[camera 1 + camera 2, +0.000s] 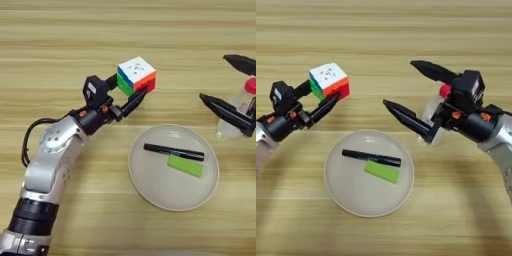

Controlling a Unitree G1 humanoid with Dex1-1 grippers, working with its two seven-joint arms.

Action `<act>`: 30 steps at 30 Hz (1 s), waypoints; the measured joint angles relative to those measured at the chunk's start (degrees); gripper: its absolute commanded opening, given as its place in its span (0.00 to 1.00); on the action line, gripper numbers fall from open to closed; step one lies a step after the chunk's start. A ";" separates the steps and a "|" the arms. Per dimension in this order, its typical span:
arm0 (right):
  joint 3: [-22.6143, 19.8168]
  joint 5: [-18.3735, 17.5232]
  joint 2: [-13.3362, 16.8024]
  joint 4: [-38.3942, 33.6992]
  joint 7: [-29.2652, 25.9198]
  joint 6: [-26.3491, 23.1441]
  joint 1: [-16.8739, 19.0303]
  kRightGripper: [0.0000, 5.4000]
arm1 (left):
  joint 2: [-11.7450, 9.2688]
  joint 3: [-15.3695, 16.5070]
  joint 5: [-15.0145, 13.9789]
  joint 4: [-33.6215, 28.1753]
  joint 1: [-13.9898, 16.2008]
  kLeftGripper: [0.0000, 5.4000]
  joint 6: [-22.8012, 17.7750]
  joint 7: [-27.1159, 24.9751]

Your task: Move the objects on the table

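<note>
Cube (pixel 136 75), glossy 3x3, pinched in left gripper (pixel 128 91); right gripper (pixel 406 93) agape above clear bottle (pixel 435 114)

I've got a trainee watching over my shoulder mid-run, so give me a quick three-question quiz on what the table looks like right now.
1. True or false: the left gripper is shut on the 3x3 puzzle cube with white, green, red and orange faces.
2. Which things lie on the round off-white plate? A) cube and bottle B) black pen and flat green block C) nothing
3. Fill in: the right gripper, fingers spread wide, hovers above the small clear plastic bottle with a red ____.

Key: 1 true; 2 B; 3 cap.
</note>
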State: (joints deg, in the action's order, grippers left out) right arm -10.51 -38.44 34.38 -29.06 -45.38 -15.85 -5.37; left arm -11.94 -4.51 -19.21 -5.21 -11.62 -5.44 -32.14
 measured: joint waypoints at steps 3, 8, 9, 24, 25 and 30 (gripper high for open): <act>-0.52 1.26 -1.08 0.84 2.19 0.70 -0.33 1.00 | 0.22 0.38 2.25 2.34 -1.36 0.61 0.73 2.56; -1.42 3.11 -2.31 2.89 5.45 1.91 -1.35 1.00 | 0.59 1.45 5.40 6.52 -2.75 0.61 0.81 7.27; -1.46 3.58 -2.62 3.33 6.13 2.14 -1.49 1.00 | 0.69 1.48 5.60 7.15 -2.86 0.61 0.82 7.86; -3.89 6.10 -5.62 8.81 13.41 4.23 -5.80 1.00 | 2.67 0.82 9.69 13.71 -0.73 0.61 0.07 10.80; -3.95 6.20 -5.71 8.92 13.71 4.28 -5.94 1.00 | 2.88 0.83 9.78 14.09 -0.67 0.61 0.06 10.90; -4.55 6.16 -6.03 9.17 14.60 4.43 -6.57 1.00 | 4.17 1.32 9.77 16.48 -0.66 0.61 -0.50 11.40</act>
State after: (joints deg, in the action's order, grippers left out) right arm -15.06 -32.29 28.35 -19.90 -30.77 -11.41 -11.93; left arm -7.77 -3.19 -9.44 11.27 -12.28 -5.94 -20.74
